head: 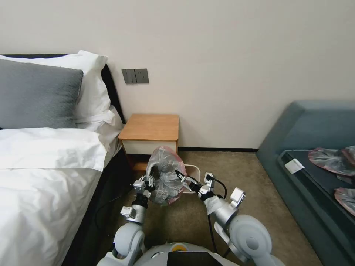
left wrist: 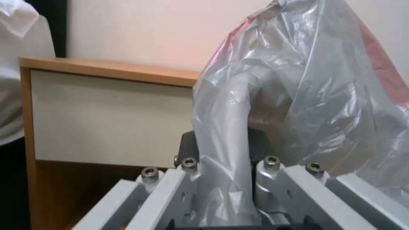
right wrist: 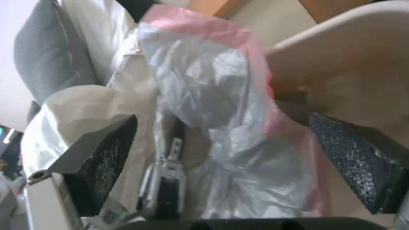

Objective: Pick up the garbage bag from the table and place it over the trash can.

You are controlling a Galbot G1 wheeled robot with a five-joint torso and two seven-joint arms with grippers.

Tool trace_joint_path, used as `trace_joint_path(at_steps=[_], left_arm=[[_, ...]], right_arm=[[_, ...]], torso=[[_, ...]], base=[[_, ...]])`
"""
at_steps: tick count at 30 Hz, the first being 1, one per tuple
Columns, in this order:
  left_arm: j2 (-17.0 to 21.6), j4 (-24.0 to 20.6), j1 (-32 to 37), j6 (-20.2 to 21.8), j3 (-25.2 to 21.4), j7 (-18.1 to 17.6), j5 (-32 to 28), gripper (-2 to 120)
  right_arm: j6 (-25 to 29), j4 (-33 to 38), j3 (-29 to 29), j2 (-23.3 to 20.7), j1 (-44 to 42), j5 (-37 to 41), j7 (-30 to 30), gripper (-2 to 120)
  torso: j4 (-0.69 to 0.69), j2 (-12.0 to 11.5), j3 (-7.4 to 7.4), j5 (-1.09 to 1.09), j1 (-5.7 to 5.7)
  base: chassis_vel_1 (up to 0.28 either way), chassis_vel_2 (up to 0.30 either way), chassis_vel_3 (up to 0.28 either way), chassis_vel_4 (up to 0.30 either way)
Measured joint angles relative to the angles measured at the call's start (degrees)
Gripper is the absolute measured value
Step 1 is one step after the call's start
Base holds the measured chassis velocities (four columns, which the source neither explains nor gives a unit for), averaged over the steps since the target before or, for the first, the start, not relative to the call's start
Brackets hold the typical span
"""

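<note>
The garbage bag [head: 165, 173] hides most of the trash can [head: 193, 176]; just a strip of rim shows beside it. In the left wrist view the film [left wrist: 273, 105] is held between the left gripper's fingers, which show plainly. The nightstand's [head: 149, 127] lower shelf sits in shadow behind the bag.
</note>
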Motion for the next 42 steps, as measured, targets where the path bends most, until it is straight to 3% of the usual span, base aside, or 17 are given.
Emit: trace_joint_path(at_steps=[14, 42], left_arm=[[0.4, -1.0, 0.4, -0.6, -0.2, 0.9, -0.9, 9], [0.5, -2.1, 1.3, -0.8, 0.0, 2.3, 0.2, 9]], right_arm=[[0.1, -2.4, 0.0, -0.1, 1.5, -4.7, -1.7, 100], [-0.4, -5.4, 0.0, -3.8, 6.2, -5.5, -3.5, 100]], torso=[[0.0, 0.0, 0.0, 0.0, 0.0], [0.0, 0.0, 0.0, 0.0, 0.0]], base=[[0.0, 0.0, 0.0, 0.0], [0.0, 0.0, 0.0, 0.0]])
